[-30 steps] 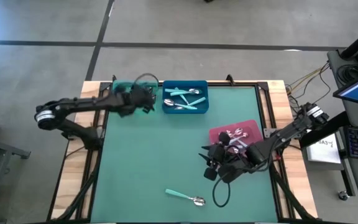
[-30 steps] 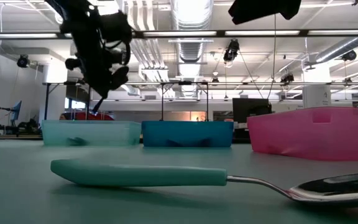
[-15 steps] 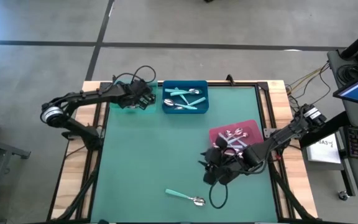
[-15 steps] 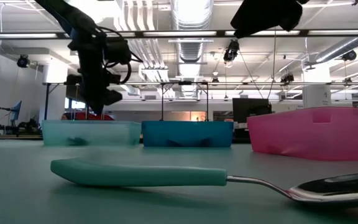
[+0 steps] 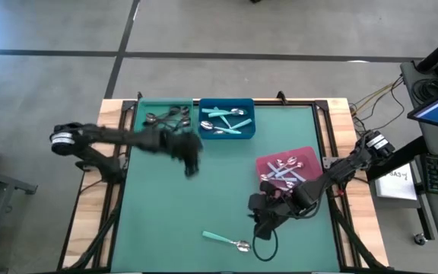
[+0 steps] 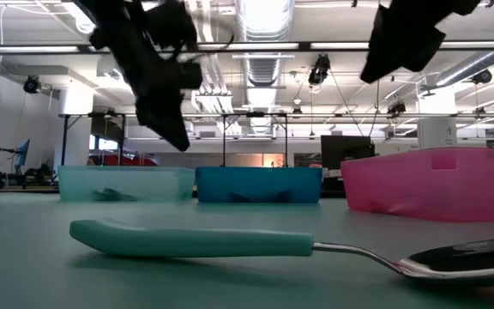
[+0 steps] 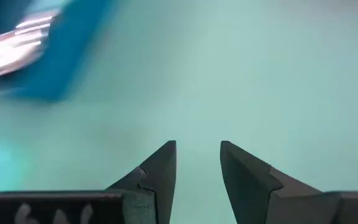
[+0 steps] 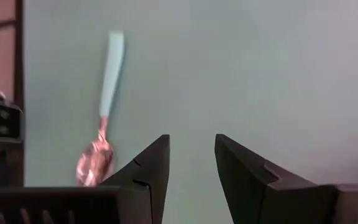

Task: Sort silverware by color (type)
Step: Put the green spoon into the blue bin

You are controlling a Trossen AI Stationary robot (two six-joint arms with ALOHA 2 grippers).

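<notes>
One turquoise-handled spoon with a shiny metal bowl (image 5: 227,240) lies loose near the front edge of the green desk (image 5: 166,205). Right gripper (image 5: 263,222) hovers just beside it, jaws parted, empty. Left gripper (image 5: 192,164) over bare desk near the blue rectangular bin (image 5: 251,122), jaws parted, empty. Dark metal spoons (image 5: 167,117) lie in the pale teal bin (image 5: 138,114), silver spoons (image 5: 283,169) in the pink bin (image 5: 309,156).
</notes>
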